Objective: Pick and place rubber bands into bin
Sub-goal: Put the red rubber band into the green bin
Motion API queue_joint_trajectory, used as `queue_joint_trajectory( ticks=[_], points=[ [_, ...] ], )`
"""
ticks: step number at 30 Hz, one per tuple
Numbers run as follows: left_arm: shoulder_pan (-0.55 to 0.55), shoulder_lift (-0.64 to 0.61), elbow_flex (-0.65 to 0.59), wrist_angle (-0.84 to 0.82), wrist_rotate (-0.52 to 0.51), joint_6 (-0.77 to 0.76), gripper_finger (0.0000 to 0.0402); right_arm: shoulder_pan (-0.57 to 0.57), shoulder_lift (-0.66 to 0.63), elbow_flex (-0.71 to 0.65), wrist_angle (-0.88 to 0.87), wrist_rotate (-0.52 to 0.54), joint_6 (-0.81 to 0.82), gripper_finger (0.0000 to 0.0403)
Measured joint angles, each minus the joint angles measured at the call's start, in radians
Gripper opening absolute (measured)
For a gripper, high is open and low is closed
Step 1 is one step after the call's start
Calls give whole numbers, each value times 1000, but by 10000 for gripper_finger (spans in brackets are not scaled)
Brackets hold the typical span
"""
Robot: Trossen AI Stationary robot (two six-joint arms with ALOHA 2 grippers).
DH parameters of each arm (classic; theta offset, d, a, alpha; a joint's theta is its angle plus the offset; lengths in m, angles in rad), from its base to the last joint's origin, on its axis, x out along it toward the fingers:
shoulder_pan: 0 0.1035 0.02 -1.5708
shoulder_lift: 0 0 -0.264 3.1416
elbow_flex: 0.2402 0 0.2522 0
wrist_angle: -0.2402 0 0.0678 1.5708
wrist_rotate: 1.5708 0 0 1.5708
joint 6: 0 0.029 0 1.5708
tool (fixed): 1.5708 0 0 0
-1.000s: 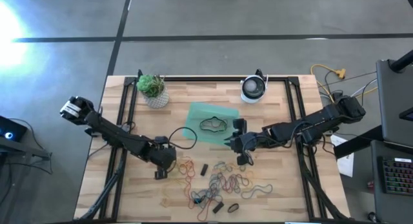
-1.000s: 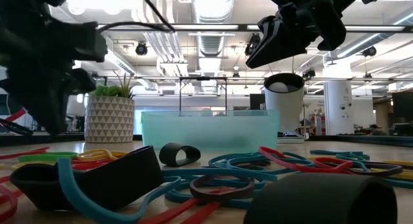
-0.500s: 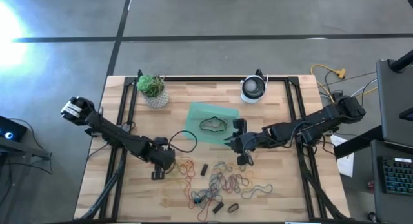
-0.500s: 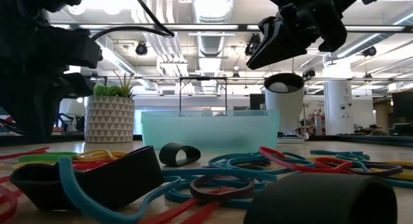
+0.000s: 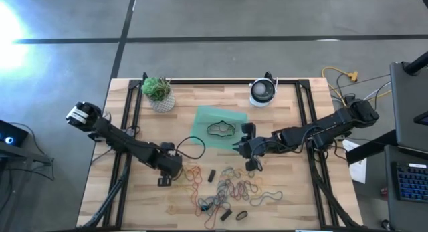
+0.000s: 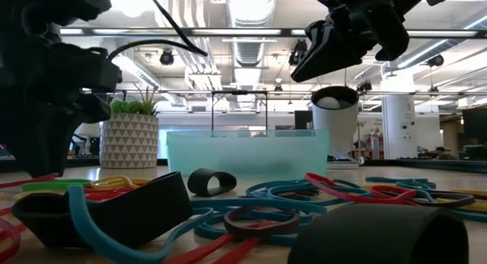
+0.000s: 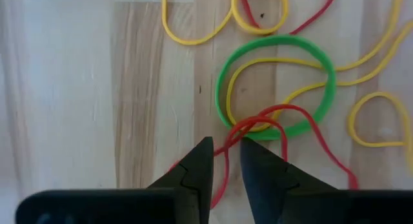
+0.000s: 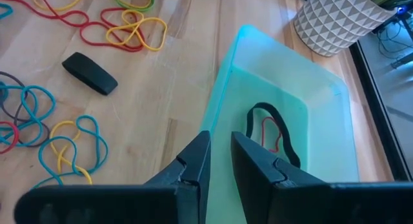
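Observation:
The rubber bands (image 5: 231, 188) lie loose on the wood near the table's near edge. The green tray (image 5: 200, 135) sits mid-table and holds a dark band (image 8: 287, 150) and a red one (image 8: 266, 128). My left gripper (image 5: 163, 180) is low over the left end of the pile. Its fingers are open by a narrow gap (image 7: 226, 143), and a red band's strand (image 7: 258, 113) runs between the tips, crossing a green band (image 7: 322, 75). My right gripper (image 5: 237, 146) hovers over the tray's near-right wall (image 8: 219, 88), open by a narrow gap (image 8: 219, 137), with nothing between its fingers.
A white pot with a plant (image 5: 159, 95) and a round white and dark device (image 5: 262, 91) stand near the far edge. Short, thick dark bands (image 5: 211, 174) (image 8: 90, 72) lie among the thin ones. Bare wood lies left of the pile and right of the tray.
My left gripper has come down toward the table and shifted a little toward the left edge, onto the red band. The bands and the tray have kept their places.

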Motion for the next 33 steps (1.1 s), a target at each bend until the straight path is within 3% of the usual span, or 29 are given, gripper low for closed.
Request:
queue_joint_trajectory(
  ticks=[11, 21, 33],
  points=[
    [0, 8, 4, -6, 0, 3, 60, 0, 0, 0, 0, 0, 0, 57],
    [0, 8, 9, -11, 0, 4, 3, 0, 0, 0, 0, 0, 0, 57],
    [1, 8, 51, -71, 0, 3, 3, 0, 0, -3, 0, 0, 0, 56]
  ],
)
